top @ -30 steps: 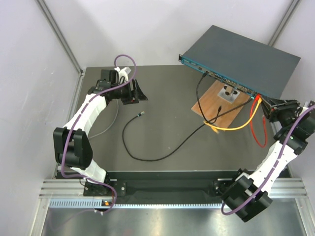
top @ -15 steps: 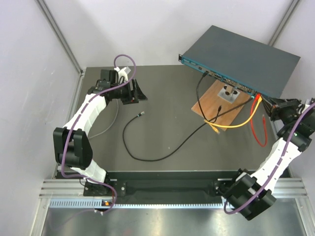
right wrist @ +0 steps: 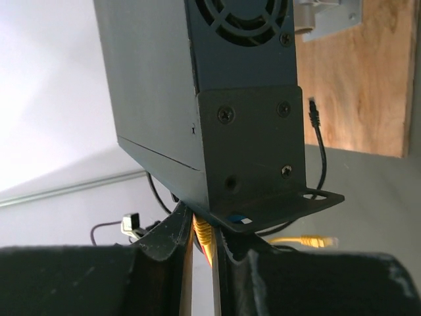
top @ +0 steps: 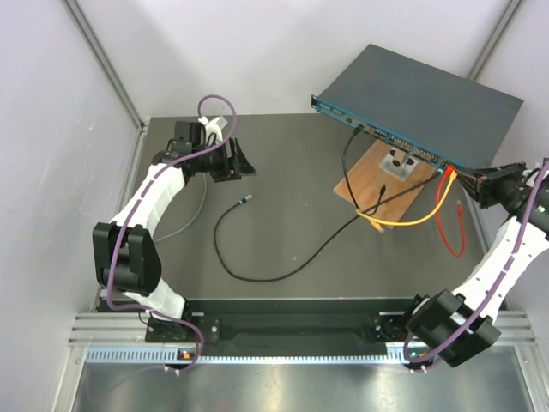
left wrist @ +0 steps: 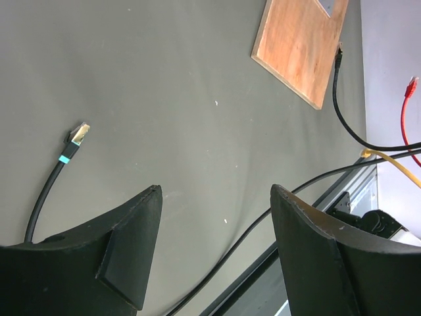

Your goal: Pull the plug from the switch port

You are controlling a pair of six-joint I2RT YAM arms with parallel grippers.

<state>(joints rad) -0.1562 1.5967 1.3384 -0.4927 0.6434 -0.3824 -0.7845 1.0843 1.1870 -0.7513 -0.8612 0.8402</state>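
My right gripper (top: 474, 178) is clenched on the yellow cable plug (right wrist: 202, 238) at the right end of the wide flat dark grey-blue metal switch (top: 429, 94), just under its corner mounting bracket (right wrist: 253, 158). I cannot tell whether the plug is still seated. The switch sits at the far right corner of the dark table (top: 292, 197), its teal socket face towards the middle. My left gripper (left wrist: 216, 197) hangs released above the tabletop, holding nothing, near a loose black cable end (left wrist: 77, 135).

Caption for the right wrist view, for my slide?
Right fingers pinch the yellow plug by the switch's bracket.
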